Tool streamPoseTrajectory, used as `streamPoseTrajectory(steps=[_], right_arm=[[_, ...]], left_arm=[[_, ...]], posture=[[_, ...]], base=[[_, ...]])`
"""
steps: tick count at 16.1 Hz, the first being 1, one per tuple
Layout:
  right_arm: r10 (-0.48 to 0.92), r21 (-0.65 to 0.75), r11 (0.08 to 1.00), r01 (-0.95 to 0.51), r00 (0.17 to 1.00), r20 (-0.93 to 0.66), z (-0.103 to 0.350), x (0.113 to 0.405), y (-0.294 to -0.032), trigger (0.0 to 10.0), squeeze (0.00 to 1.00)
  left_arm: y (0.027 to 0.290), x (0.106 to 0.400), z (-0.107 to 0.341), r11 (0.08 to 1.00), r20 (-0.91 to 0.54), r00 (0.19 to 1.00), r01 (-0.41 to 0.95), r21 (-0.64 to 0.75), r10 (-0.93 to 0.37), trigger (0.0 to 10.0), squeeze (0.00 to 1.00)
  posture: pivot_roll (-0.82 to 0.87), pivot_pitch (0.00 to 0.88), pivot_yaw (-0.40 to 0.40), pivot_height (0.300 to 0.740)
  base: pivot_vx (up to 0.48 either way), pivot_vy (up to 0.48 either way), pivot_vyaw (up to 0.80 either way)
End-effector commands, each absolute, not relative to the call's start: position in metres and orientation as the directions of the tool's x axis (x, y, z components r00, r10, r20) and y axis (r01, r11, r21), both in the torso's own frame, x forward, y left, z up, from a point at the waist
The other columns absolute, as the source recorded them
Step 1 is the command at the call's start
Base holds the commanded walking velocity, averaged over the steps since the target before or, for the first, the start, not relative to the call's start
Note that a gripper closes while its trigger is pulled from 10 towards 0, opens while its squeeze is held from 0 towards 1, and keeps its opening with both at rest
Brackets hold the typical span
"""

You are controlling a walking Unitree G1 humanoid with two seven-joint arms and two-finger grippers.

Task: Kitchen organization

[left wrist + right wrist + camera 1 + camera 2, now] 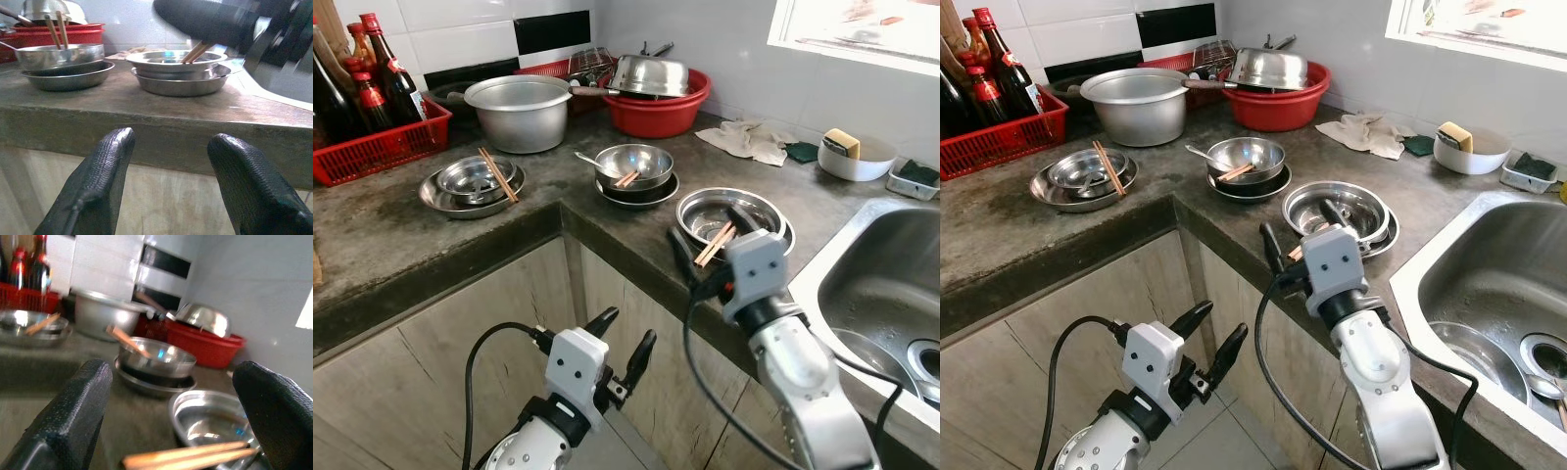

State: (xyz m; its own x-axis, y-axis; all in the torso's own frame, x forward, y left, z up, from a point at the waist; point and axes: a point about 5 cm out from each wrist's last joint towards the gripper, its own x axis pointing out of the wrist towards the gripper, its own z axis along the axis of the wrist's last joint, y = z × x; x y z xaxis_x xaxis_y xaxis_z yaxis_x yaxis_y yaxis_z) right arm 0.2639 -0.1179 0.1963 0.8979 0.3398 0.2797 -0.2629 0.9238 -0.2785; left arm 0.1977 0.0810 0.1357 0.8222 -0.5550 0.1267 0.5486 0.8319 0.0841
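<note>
Three steel bowl-and-plate sets stand on the dark stone counter (372, 235), each with wooden chopsticks in it. The left set (460, 186) is near the red crate, and the middle set (651, 162) also holds a spoon. My right gripper (710, 238) hangs open over the near rim of the right set (759, 211), its fingers either side of that bowl's chopsticks (190, 454) without touching them. My left gripper (625, 338) is open and empty, just in front of the counter edge, about level with the counter top (161, 122).
A big aluminium pot (521, 113) and a red basin (656, 116) with an upturned steel bowl stand at the back. A red crate (377, 147) of bottles is at the back left. On the right are the sink (881, 284), a cloth (749, 137) and a white sponge bowl (857, 162).
</note>
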Motion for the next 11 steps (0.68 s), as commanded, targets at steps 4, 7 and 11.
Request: streamPoseTrajectory(steps=[4,7,11], right_arm=[[0.332,-0.349,0.907,-0.236,0.91,0.248,0.185,0.268,-0.122,10.0,0.0],[0.288,-0.372,0.91,-0.182,0.924,0.253,0.183,0.273,-0.127,10.0,0.0],[0.256,-0.392,0.908,-0.149,0.937,0.236,0.176,0.278,-0.129,10.0,0.0]], left_arm=[[0.078,0.194,0.134,0.809,0.143,0.797,0.581,0.09,-0.587,10.0,0.0],[0.075,0.192,0.135,0.791,0.152,0.776,0.604,0.099,-0.612,10.0,0.0],[0.074,0.192,0.135,0.789,0.153,0.774,0.607,0.101,-0.615,10.0,0.0]], posture=[[0.16,0.062,-0.027,0.74],[0.16,0.065,-0.029,0.74],[0.16,0.067,-0.03,0.74]], base=[[0.0,0.0,0.0],[0.0,0.0,0.0],[0.0,0.0,0.0]])
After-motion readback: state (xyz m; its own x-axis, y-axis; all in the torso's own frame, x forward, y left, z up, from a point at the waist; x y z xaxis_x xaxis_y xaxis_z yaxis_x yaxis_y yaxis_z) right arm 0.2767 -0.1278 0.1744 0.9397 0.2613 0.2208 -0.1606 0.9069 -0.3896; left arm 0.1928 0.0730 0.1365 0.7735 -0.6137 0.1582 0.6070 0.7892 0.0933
